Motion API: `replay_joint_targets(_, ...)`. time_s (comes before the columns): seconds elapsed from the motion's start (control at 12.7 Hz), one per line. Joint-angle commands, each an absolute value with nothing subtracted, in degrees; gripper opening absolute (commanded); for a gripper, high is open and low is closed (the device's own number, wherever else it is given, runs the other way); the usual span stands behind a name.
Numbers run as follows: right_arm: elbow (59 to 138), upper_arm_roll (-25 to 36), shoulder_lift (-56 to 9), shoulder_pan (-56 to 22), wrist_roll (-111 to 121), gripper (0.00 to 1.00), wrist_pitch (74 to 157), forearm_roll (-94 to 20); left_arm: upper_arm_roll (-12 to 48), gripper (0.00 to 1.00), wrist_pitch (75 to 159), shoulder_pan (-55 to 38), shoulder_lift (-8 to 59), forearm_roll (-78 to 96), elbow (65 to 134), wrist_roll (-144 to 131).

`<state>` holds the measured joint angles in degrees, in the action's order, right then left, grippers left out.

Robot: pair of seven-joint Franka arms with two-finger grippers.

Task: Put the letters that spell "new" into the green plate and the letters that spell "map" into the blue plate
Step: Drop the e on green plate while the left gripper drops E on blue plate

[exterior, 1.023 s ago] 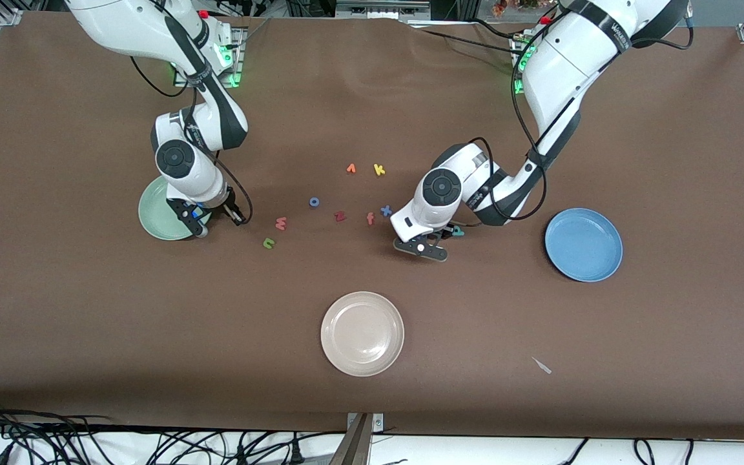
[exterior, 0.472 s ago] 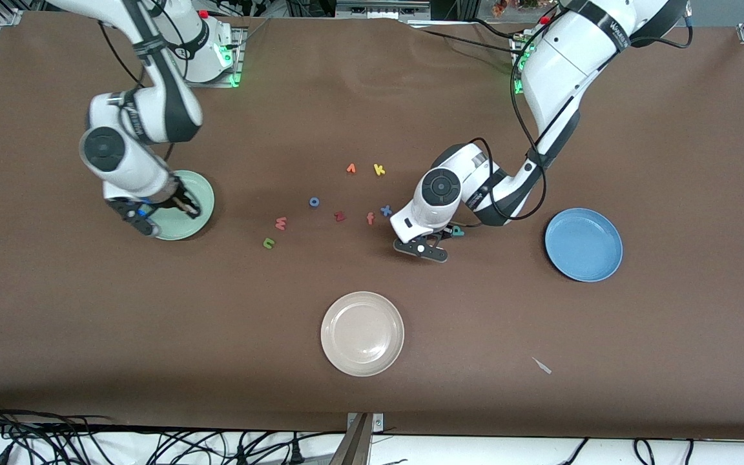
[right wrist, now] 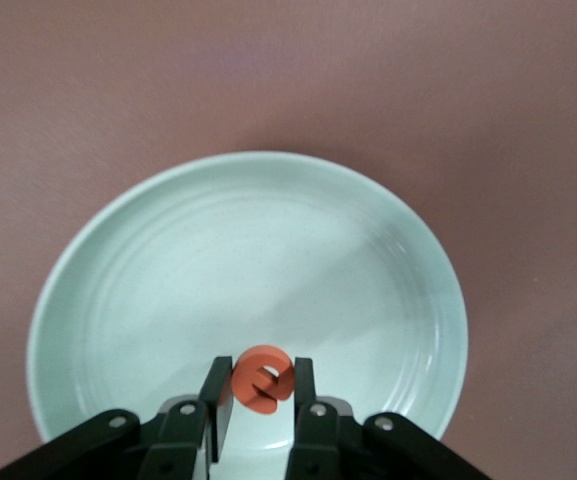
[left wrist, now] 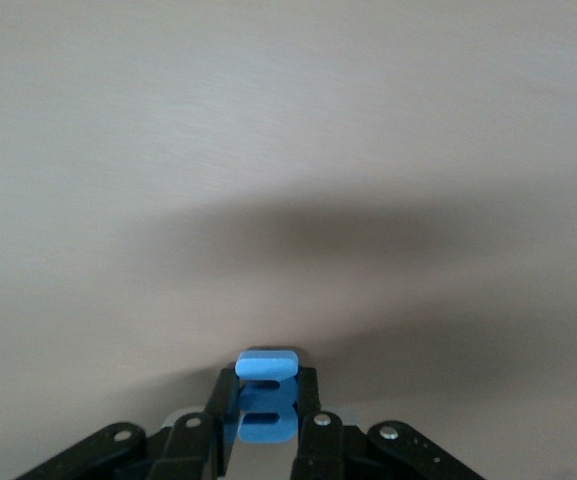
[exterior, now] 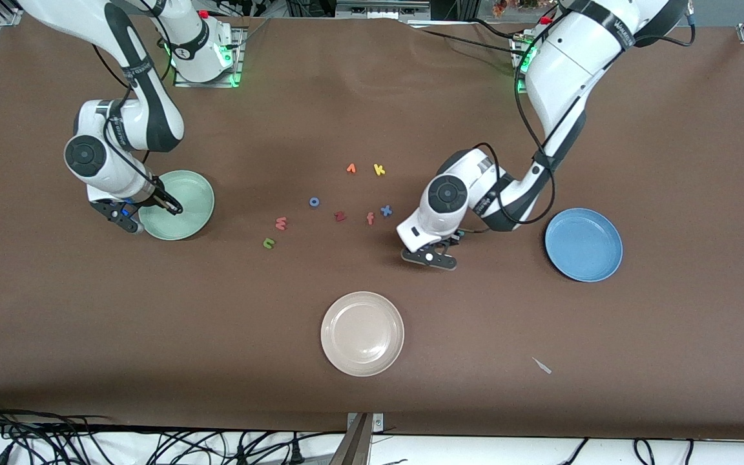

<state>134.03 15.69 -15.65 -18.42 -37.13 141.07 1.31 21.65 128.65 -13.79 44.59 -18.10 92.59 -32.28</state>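
Two arms are working at once in the front view: the right gripper [exterior: 164,205] is hanging over the green plate [exterior: 191,213] at the right arm's end of the table, while the left gripper [exterior: 451,244] is sitting low at the table near the loose letters, with the blue plate [exterior: 584,244] lying toward the left arm's end, well apart from it. A pinkish w [exterior: 281,224] and a green n [exterior: 269,243] are waiting on the table between the two arms, nearer the right arm. Seen from the left wrist, the gripper is pinching a blue letter [left wrist: 265,398] between narrow fingers [left wrist: 308,412], just above bare table. Seen from the right wrist, narrow fingers [right wrist: 303,395] are holding the orange e [right wrist: 262,380] directly over the plate's floor, so its release probably needs only a straight drop.
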Motion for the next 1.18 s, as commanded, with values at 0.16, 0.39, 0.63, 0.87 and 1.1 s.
replay_joint_targets(0.16,130.5,13.9,-14.7,-19.3,-36.2,1.0,138.0,1.1,28.5,0.11,117.5,-2.9,39.3,-18.2,92.1,-26.4)
replay_joint_targets(0.39,117.9,10.9,-17.0,-20.4,-35.7,1.0,120.8,1.2,34.4,0.11,110.1,7.0,37.6,-18.1,92.5,-17.5)
replay_joint_targets(0.63,111.9,4.1,-20.4,-20.4,-34.5,1.0,118.7,-0.8,34.5,0.11,104.3,12.5,36.3,-18.4,93.0,-6.1)
replay_joint_targets(0.87,111.4,-3.0,-26.5,-21.2,-35.3,1.0,135.1,-4.7,34.1,0.11,100.9,17.1,35.6,-19.8,94.5,3.5)
replay_joint_targets(1.1,111.6,-3.1,-31.0,-25.6,-39.6,0.91,144.6,-4.7,33.9,0.11,99.4,20.8,36.3,-25.2,95.8,9.6)
